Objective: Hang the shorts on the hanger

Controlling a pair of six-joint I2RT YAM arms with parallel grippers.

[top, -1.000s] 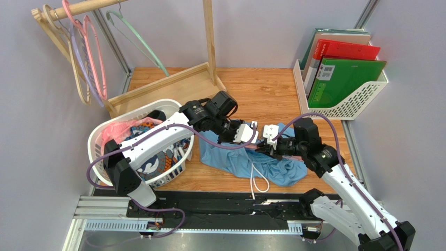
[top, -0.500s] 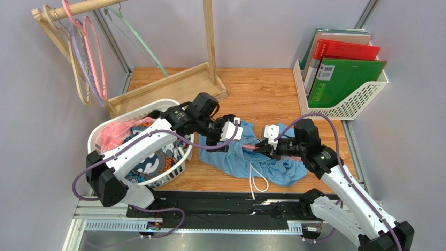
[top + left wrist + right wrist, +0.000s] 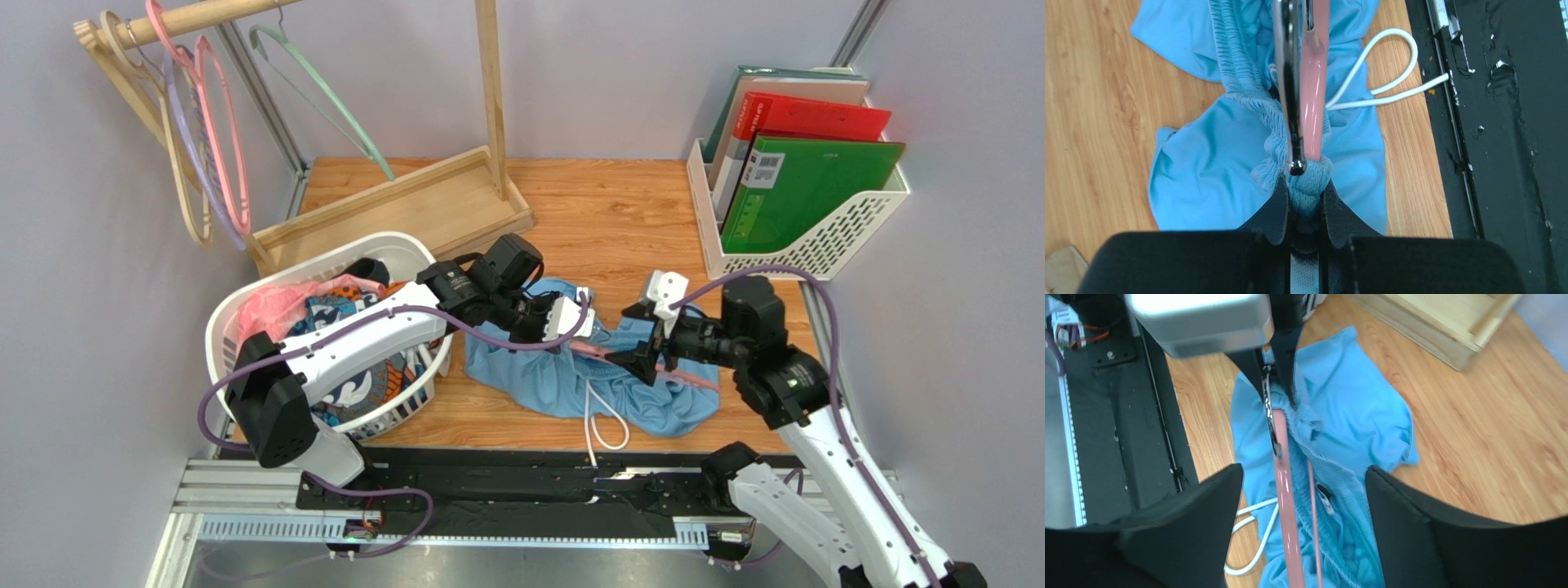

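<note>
1. Shorts (image 3: 540, 374) crumpled mid-table, just right of basket (image 3: 245, 321); drawstring (image 3: 607, 426) looped toward near edge.
2. Hanger (image 3: 1287, 514) lying over shorts, long axis left–right, silver hook end leftward; inside waistband or merely on top, unclear.
3. Left gripper (image 3: 1304, 190) pinched tight on bunched waistband, hook tip just beside.
4. Right gripper (image 3: 1303, 471) spread wide, straddling hanger bar, apparently not touching; nearer arm for taking bar.
5. Count: one shorts, one table hanger, one basket; rail hangers (image 3: 215, 135) far left, overlapping, number unsure.
</note>
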